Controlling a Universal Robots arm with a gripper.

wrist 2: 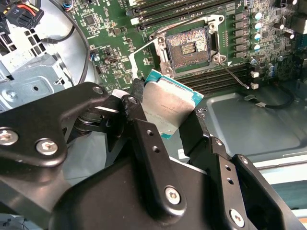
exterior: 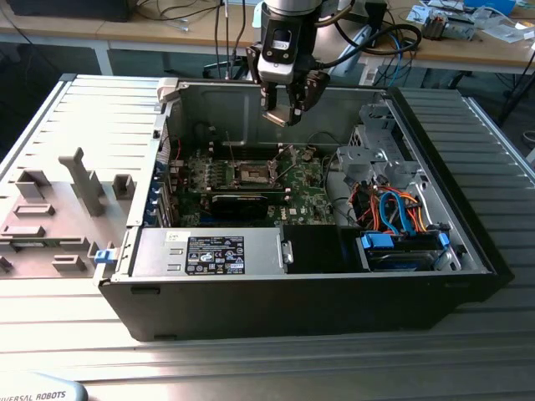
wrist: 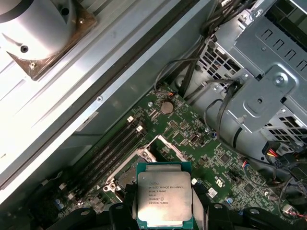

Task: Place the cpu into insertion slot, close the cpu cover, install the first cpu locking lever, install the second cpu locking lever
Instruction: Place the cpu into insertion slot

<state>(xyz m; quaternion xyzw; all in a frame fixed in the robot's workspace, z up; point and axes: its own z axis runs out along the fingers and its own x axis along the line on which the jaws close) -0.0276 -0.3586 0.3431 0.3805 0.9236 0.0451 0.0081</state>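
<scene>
Two black fingers (wrist 2: 136,124) of the gripper (wrist 2: 165,112) pinch the cpu (wrist 2: 168,103) by opposite edges, its silver-grey top facing the camera in both wrist views and a teal-green border showing around the metal. In the second wrist view the chip hangs tilted in the air, well apart from the insertion slot (wrist 2: 188,46), which lies uncovered with its dark centre exposed. A thin silvery frame, the cpu cover (wrist 2: 146,52), stands raised at one side of the slot, and a thin wire lever (wrist 2: 232,74) sticks out from one of its corners across the green motherboard (wrist 2: 110,28).

In the exterior view the gripper (exterior: 284,113) hovers over the open computer case (exterior: 292,305), near its far wall and above the motherboard (exterior: 309,184). The insertion slot (exterior: 253,173) sits in the middle of the board, below the gripper and a little toward the exterior view's left. Just in front of the slot lies a long black card (exterior: 242,200). A labelled power supply (exterior: 209,251) fills the near corner on the exterior view's left, and a grey drive cage (exterior: 376,146) with blue and orange cables (exterior: 397,209) occupies the opposite side. The case rests on a ridged metal bench (exterior: 468,351), with a grey fixture tray (exterior: 50,217) beside it toward the bench's edge on the exterior view's left.

In the first wrist view the cpu (wrist: 164,196) is held level between the fingers, over the board beside the long memory slots (wrist: 112,143).
</scene>
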